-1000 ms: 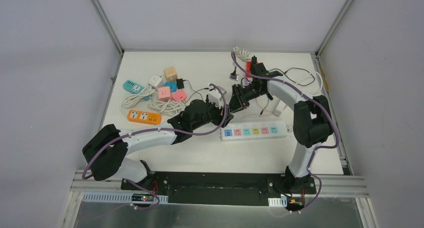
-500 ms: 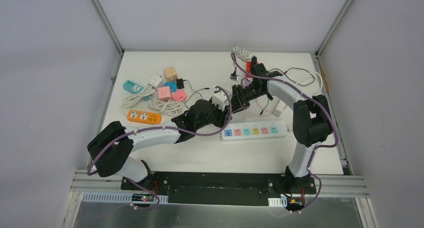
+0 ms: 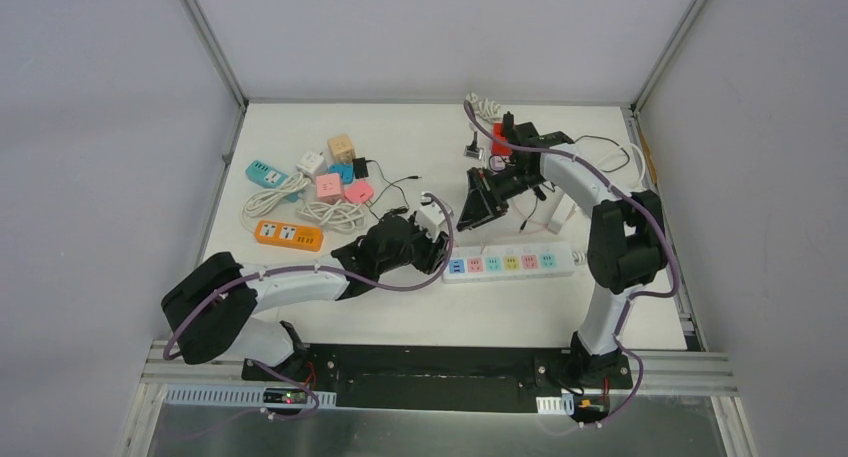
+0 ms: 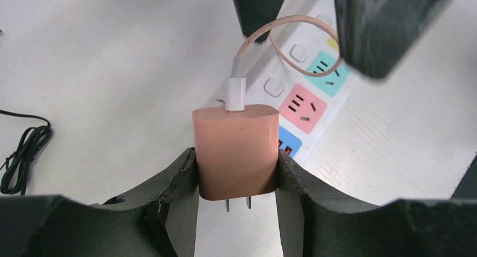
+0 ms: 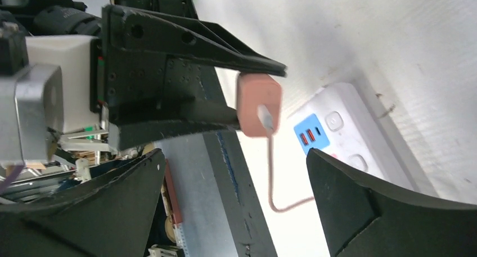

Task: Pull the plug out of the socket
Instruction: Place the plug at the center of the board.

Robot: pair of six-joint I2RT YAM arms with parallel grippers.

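Observation:
A pink charger plug (image 4: 236, 150) sits clamped between my left gripper's (image 4: 236, 175) black fingers, its two metal prongs bare and pointing back at the wrist. Its pink cable (image 4: 292, 29) loops away from the top. The socket is a white power strip (image 3: 510, 262) with coloured outlets; the plug hangs free just off its left, blue end (image 4: 289, 143). My right gripper (image 3: 478, 202) stands wide open behind the strip with nothing between its fingers. In the right wrist view the plug (image 5: 256, 102) shows in the left fingers (image 5: 225, 37), beside the strip (image 5: 343, 133).
At the back left lies a cluster of coloured socket cubes (image 3: 335, 172), an orange strip (image 3: 288, 235), a teal strip (image 3: 266, 173) and coiled white cords (image 3: 335, 214). Black cables (image 3: 600, 152) and a red item (image 3: 497, 137) lie at the back right.
The left gripper closed on the plug and drew it toward the near side. The right gripper opened wide, let go and pulled back a little.

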